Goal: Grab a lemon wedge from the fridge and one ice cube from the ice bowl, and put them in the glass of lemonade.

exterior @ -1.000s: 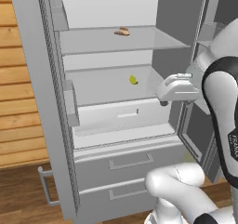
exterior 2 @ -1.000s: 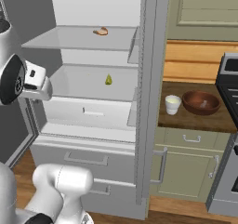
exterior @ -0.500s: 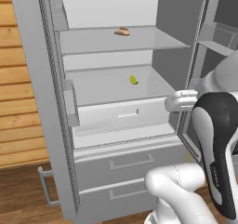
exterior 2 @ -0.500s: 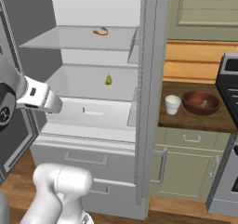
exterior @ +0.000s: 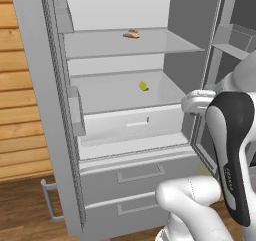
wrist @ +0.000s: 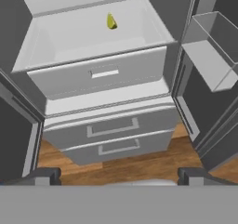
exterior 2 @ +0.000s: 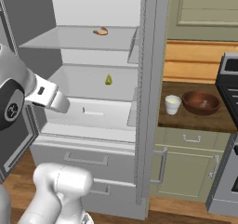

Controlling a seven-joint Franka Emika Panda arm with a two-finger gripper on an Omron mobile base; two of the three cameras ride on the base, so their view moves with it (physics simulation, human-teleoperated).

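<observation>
The fridge (exterior: 135,175) (exterior 2: 83,158) (wrist: 111,130) stands with both doors open. A tiny yellow lemon wedge (exterior: 144,86) (exterior 2: 108,79) (wrist: 111,21) lies on the lower shelf, above the white bin. My gripper (wrist: 120,177) hangs open and empty in front of the fridge, above the lower drawers and well short of the wedge. On the wooden counter right of the fridge stand the glass of lemonade (exterior 2: 172,104) and, just right of it, the reddish-brown ice bowl (exterior 2: 201,102).
A tan bun-like item (exterior: 132,33) (exterior 2: 100,31) lies on the upper shelf. The right door's bins (exterior: 235,40) (wrist: 209,46) jut out beside my arm. A stove (exterior 2: 230,79) borders the counter (exterior 2: 195,121) on the right. A wood wall (exterior: 20,110) is left of the fridge.
My arm has swung lower and its dark forearm now stands close before the cameras; the hand dropped slightly in front of the white bin. The jaws stayed open, and the lemon wedge lies where it was.
</observation>
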